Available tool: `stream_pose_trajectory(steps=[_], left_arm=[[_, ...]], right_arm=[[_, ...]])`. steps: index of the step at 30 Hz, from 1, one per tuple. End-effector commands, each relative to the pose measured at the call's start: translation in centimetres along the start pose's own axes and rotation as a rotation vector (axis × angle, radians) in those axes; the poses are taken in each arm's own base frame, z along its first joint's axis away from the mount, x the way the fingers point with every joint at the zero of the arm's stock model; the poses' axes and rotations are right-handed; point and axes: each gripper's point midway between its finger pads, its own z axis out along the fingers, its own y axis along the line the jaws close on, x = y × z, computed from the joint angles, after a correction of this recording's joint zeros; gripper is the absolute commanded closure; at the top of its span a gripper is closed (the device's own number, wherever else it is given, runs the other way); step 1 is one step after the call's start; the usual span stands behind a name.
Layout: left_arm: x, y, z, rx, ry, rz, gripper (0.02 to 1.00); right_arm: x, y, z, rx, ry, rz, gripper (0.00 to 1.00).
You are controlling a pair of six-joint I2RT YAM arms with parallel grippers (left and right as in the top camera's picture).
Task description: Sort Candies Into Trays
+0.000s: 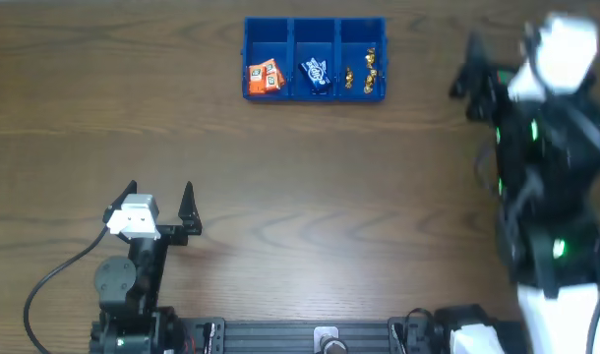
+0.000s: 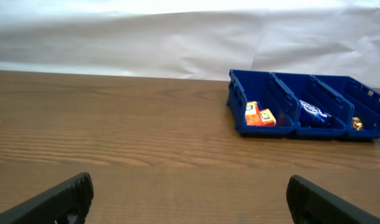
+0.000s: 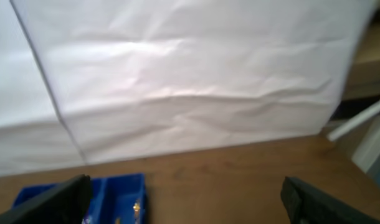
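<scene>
On the wooden desk (image 1: 280,197) we see a blue plastic tray (image 1: 315,96) of candies (image 1: 265,76). The left end effector (image 1: 159,185) and right end effector (image 3: 185,186) gape wide, empty.

Left gripper (image 1: 160,194) low at lower left, fingers spread wide; right arm (image 1: 541,167) stands tall along the right edge; right gripper (image 1: 467,67) upper right, likewise parted (fingers pointing to the back).
</scene>
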Motion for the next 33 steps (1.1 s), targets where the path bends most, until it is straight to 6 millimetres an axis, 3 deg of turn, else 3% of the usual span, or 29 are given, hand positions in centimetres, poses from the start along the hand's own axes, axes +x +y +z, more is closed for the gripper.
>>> stream_pose_trajectory(steps=[1, 2, 5, 8, 13, 18, 33], left_arm=[[1.7, -0.2, 0.1, 0.018, 0.050, 0.001, 0.020], [1.7, -0.2, 0.1, 0.018, 0.050, 0.000, 0.020], [1.7, -0.2, 0.1, 0.018, 0.050, 0.000, 0.020], [1.7, -0.2, 0.1, 0.018, 0.050, 0.000, 0.020], [1.7, -0.2, 0.1, 0.018, 0.050, 0.000, 0.020], [1.7, -0.2, 0.1, 0.018, 0.050, 0.000, 0.020], [1.7, -0.2, 0.1, 0.018, 0.050, 0.000, 0.020]], right_arm=[[7.2, -2.1, -3.0, -0.025, -0.015, -0.008, 0.003], [9.3, -2.4, -4.2, -0.040, -0.048, -0.001, 0.003], [12.0, -2.6, -5.2, -0.053, -0.095, 0.006, 0.003], [14.5, -2.4, -5.4, -0.075, -0.124, 0.012, 0.003], [18.0, -0.3, -4.7, -0.207, -0.127, 0.005, 0.003], [18.6, 1.9, -5.0, -0.347, -0.171, -0.004, 0.003], [20.5, 0.7, -5.8, -0.301, -0.255, 0.003, 0.003]])
